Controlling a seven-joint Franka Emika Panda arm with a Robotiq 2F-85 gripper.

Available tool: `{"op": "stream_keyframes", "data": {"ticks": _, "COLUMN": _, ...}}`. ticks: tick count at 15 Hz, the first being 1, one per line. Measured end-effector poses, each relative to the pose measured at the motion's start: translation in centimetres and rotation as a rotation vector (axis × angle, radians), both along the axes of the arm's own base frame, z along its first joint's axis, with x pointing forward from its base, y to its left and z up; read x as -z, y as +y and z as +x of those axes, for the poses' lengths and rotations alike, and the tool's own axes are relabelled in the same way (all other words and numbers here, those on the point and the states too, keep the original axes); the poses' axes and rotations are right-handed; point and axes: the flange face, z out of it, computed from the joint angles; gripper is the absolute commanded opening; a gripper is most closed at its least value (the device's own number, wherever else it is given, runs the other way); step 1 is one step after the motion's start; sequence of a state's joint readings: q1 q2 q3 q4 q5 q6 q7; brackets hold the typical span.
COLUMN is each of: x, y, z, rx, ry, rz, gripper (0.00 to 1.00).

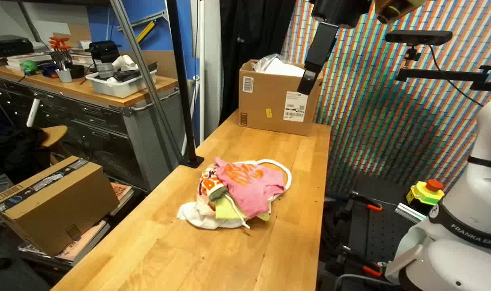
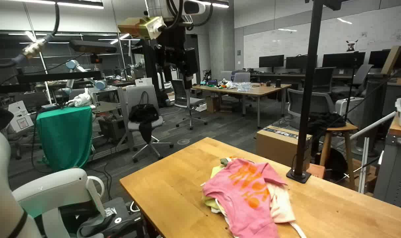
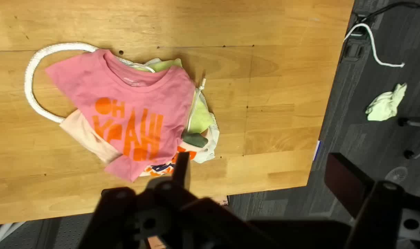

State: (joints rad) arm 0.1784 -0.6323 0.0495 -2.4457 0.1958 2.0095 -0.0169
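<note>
Wrist view: gripper (image 3: 263, 173) up over table (image 3: 282, 86), fingers (image 3: 346, 180) spread wide, facing each other. Shirt (image 3: 144, 100), pink w/ orange "OH YEAH!" print facing up, lies on table, pic-left of the finger gap. Peach cloth (image 3: 92, 138), lime cloth (image 3: 200, 119) & white cloth (image 3: 206, 155) poke out from under it; rope (image 3: 29, 81), white, loops out pic-left.

In an exterior view: gripper hangs high, 1 finger seen against box (image 1: 269, 93) (cardboard, far end of table, plastic & white stuff out the top). Shirt mid-table, well apart from box; post (image 1: 181, 81), black, stands at table edge nr shirt. Arm (image 1: 478, 190) at pic-right, e-stop (image 1: 427, 193), yellow w/ red top, near it.

Also in an exterior view: gripper well above shirt, apart from it; too dark there to make out finger gap. Shirt nr post's foot. Background: bag (image 2: 143, 113), black, on chair (image 2: 132, 96); green cloth (image 2: 66, 138) hangs pic-left of chair.
</note>
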Motion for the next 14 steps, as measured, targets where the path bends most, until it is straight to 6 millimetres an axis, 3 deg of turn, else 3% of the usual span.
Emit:
{"op": "stream_keyframes", "data": {"ticks": 3, "x": -0.5, "y": 0.0, "z": 0.0, "rx": 0.0, "ry": -0.011, "rz": 0.002, "gripper": 1.0}}
{"op": "stream_keyframes", "data": {"ticks": 8, "x": 0.6, "y": 0.8, "z": 0.5, "rx": -0.019, "ry": 0.011, "rz": -0.029, "gripper": 1.0}}
{"op": "stream_keyframes", "data": {"ticks": 14, "x": 0.1, "y": 3.7, "z": 3.3, "rx": -0.07, "ry": 0.009, "rz": -0.069, "gripper": 1.0}}
